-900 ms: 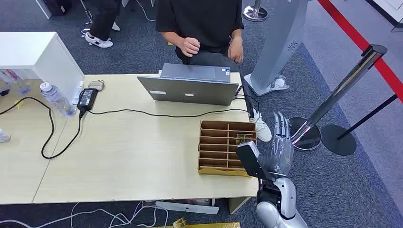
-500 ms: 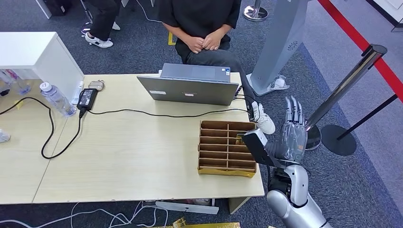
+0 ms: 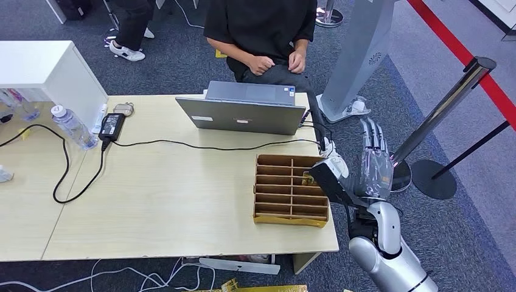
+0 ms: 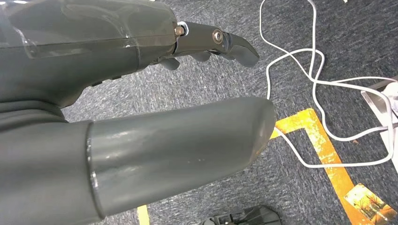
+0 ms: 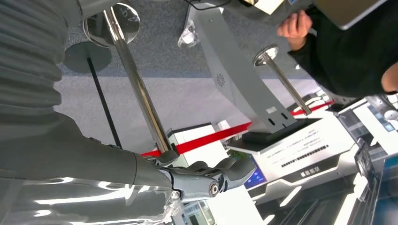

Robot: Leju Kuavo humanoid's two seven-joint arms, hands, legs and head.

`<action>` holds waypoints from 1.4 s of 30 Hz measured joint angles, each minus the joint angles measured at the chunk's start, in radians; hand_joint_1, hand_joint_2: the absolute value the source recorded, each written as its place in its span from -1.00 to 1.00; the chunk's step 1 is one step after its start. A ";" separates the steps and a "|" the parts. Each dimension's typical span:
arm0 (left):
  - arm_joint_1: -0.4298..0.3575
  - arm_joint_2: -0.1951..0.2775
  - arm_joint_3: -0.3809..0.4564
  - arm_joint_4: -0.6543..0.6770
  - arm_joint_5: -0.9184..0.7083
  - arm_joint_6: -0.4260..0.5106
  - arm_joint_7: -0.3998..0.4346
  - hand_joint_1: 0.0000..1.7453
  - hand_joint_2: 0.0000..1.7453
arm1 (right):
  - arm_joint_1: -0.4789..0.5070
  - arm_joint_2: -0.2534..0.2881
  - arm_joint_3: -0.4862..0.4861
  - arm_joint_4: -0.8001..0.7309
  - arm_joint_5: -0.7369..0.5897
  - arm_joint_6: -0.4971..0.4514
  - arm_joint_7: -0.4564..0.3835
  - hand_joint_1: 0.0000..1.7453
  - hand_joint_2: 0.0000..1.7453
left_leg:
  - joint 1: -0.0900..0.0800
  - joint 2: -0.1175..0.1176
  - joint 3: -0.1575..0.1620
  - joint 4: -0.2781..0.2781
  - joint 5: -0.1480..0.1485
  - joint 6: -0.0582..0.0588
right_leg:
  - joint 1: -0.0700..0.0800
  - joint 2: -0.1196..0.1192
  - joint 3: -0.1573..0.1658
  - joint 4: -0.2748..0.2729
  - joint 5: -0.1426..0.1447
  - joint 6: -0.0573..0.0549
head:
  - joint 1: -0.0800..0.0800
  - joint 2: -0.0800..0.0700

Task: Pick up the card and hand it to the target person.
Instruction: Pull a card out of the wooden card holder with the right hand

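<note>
Head view: a pale wooden bench (image 3: pixel 152 201) carries a grey laptop (image 3: pixel 243 109), a black power adapter (image 3: pixel 111 126) with its cable, a water bottle (image 3: pixel 72 126) and, near the right edge, a brown cardboard slotted organiser (image 3: pixel 291 190). A small yellowish item that is probably the card (image 3: pixel 308 178) sits in one of the organiser's right-hand slots; it is too small to be sure. The right hand (image 3: pixel 372 164) is raised just beside the bench's right edge, fingers straight and spread, holding nothing, with its dark wrist block overlapping the organiser's corner. A seated person (image 3: pixel 261 30) in black faces the robot behind the laptop. Left wrist view: the left hand (image 4: pixel 141 93) hangs over grey carpet with white cables (image 4: pixel 309 84), thumb and fingers apart, empty. Right wrist view: the right hand's fingers (image 5: pixel 211 180) lie extended toward a chrome stanchion post (image 5: pixel 136 93) and a grey kiosk (image 5: pixel 234 84). The pick-up is likely not yet done; a good approach would swing the hand inward over that slot, descend vertically, and pinch the card's top edge without nudging the light organiser
</note>
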 joint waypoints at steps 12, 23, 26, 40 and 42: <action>0.000 0.000 0.000 0.000 0.000 -0.003 -0.003 -1.00 -1.00 | -0.011 -0.027 0.040 -0.004 -0.032 0.089 0.017 0.32 1.00 | 0.000 0.000 0.000 0.000 0.000 0.000 | 0.000 0.000 0.000 0.000 0.000 0.000 | 0.000 0.000; 0.000 0.000 0.000 0.000 -0.003 -0.004 -0.010 -1.00 -1.00 | -0.037 -0.033 0.084 0.004 -0.071 0.186 0.035 0.29 1.00 | 0.000 0.000 0.000 0.000 0.000 0.000 | 0.000 0.000 0.000 0.000 0.000 0.000 | 0.000 0.000; -0.001 0.000 0.000 0.000 -0.004 -0.004 -0.008 -1.00 -1.00 | -0.043 -0.035 0.097 0.010 -0.075 0.201 0.036 0.23 1.00 | 0.000 0.000 0.000 0.000 0.000 0.000 | 0.000 0.000 0.000 0.000 0.000 0.000 | 0.000 0.000; -0.006 0.000 0.000 0.000 -0.016 -0.005 -0.003 -1.00 -1.00 | -0.072 -0.034 0.171 0.083 -0.091 0.246 0.037 -0.13 1.00 | 0.000 0.000 0.000 0.000 0.000 0.000 | 0.000 0.000 0.000 0.000 0.000 0.000 | 0.000 0.000; -0.006 0.000 0.000 0.000 -0.016 -0.005 -0.003 -1.00 -1.00 | -0.075 -0.034 0.178 0.090 -0.092 0.249 0.037 -0.14 1.00 | 0.000 0.000 0.000 0.000 0.000 0.000 | 0.000 0.000 0.000 0.000 0.000 0.000 | 0.000 0.000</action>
